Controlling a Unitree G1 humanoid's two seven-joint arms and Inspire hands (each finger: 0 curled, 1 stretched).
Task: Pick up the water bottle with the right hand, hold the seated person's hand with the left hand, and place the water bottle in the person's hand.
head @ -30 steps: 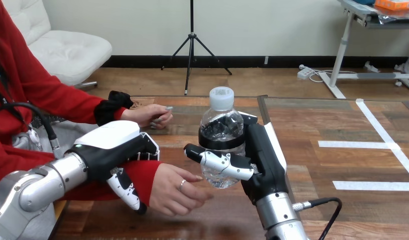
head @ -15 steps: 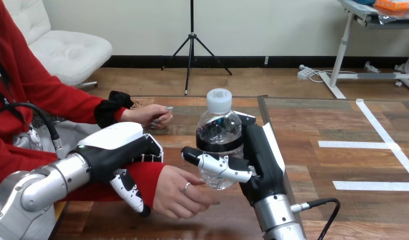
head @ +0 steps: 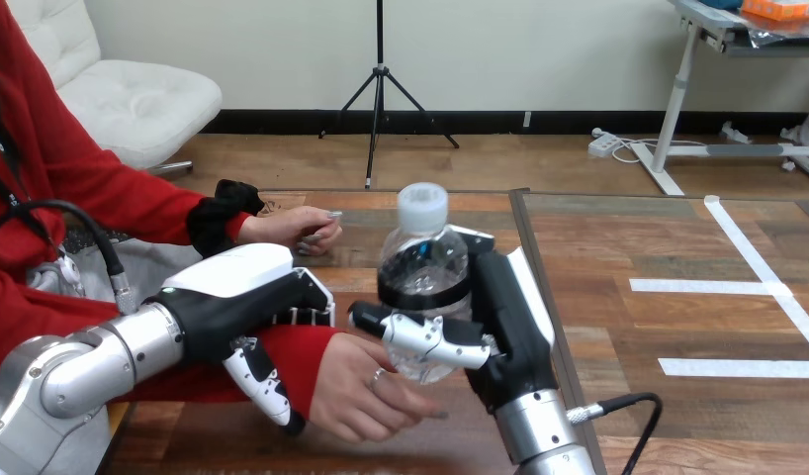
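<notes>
A clear water bottle (head: pixel 423 259) with a white cap and a black label stands upright in my right hand (head: pixel 504 327), whose thumb and fingers curl round its lower body. The bottle's base sits right over the person's hand (head: pixel 366 388), which lies palm down near the table's front edge with its fingers touching the bottle's bottom. My left hand (head: pixel 242 307) lies across that arm's red sleeve at the wrist, fingers curled over the top and the thumb down the near side, gripping it.
The person's other hand (head: pixel 294 229) rests loosely closed on the wooden table (head: pixel 618 327) farther back at the left. White tape lines (head: pixel 757 287) mark the table's right part.
My right hand has carried the bottle left, over the person's hand. My left hand and the held wrist have shifted a little to the right.
</notes>
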